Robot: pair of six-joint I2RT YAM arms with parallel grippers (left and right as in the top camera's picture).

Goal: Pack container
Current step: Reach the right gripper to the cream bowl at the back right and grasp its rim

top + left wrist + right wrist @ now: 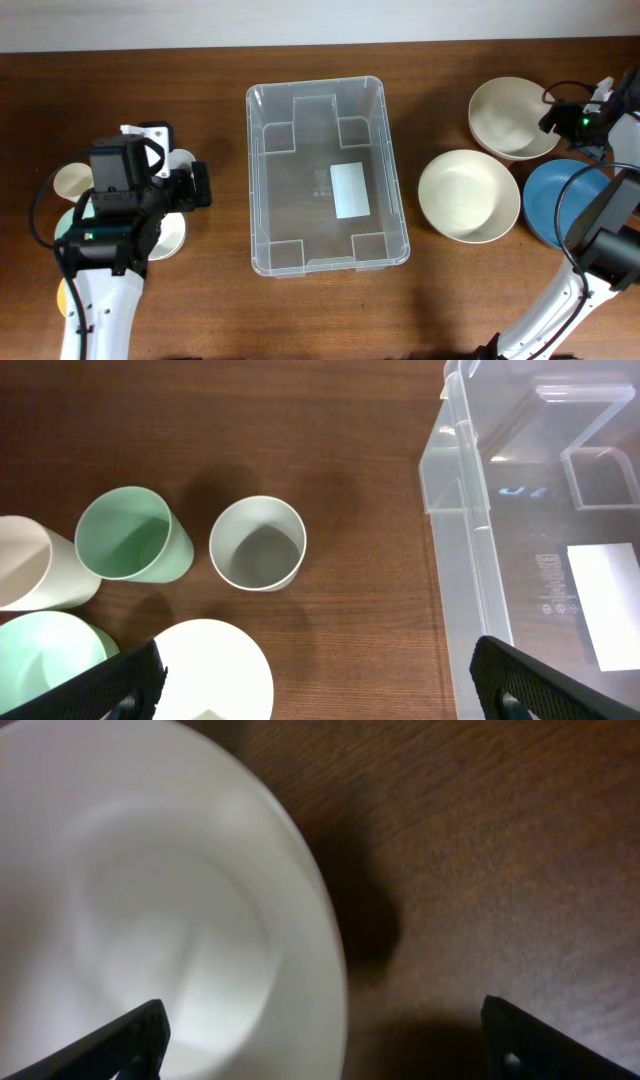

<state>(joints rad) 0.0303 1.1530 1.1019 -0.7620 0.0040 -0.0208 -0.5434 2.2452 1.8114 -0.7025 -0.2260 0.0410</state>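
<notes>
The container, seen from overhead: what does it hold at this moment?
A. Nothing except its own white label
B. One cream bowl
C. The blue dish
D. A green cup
A: through the clear container only its moulded floor and the white label show, and the nearest cream bowl stands outside it.

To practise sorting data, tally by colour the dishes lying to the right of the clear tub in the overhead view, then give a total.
Cream bowls: 2
Blue dish: 1
Total: 3
</notes>
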